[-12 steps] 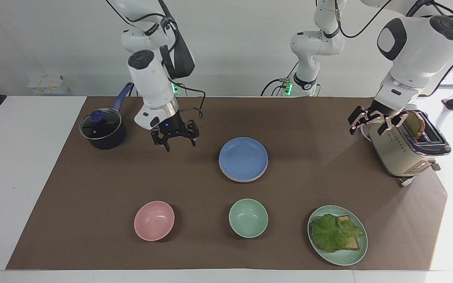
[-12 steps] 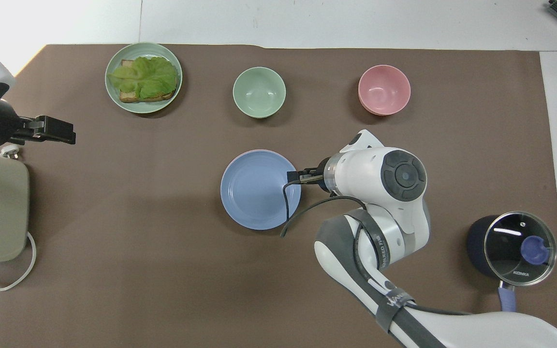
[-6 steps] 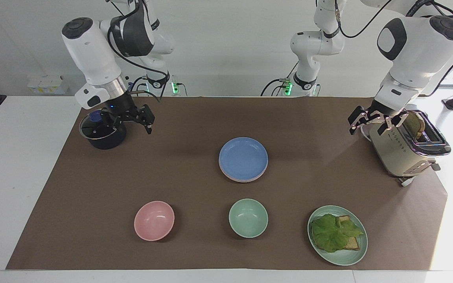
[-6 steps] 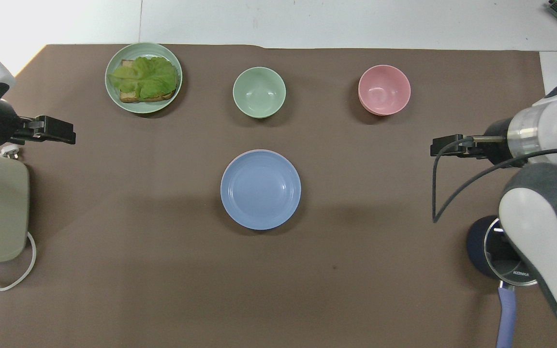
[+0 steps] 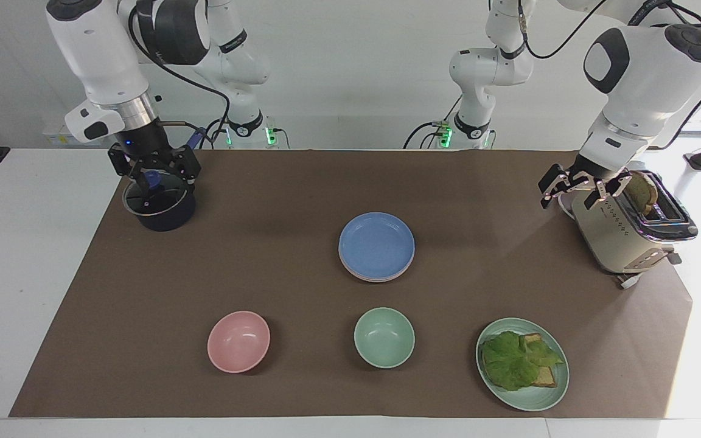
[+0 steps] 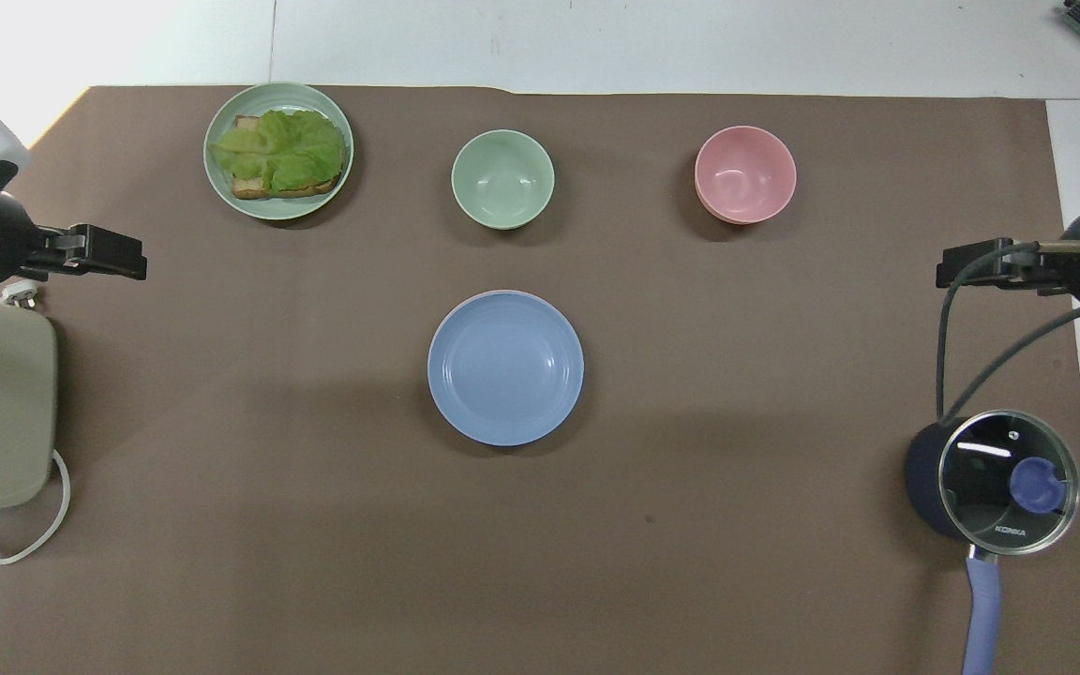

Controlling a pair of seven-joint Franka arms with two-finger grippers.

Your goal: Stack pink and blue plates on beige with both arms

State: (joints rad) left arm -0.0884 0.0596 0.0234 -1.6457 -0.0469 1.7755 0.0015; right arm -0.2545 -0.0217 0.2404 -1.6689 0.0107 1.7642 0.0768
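Blue plate (image 5: 376,243) atop stack, both claws apart.

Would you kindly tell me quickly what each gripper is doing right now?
Left gripper: open, holding nothing, up beside the toaster.
Right gripper: open, holding nothing, high above the mat between the saucepan and the pink bowl.

Blue plate (image 5: 376,242) tops stack (pink rim (image 5: 367,277) showing).

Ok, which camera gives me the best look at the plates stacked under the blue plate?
The facing view. Its slanted angle shows pale rims peeking out below the blue plate along the stack's edge farthest from the robots, so the stack reads as layered. The overhead view looks steeply down, so the blue plate covers nearly everything, leaving only a thin pinkish sliver.
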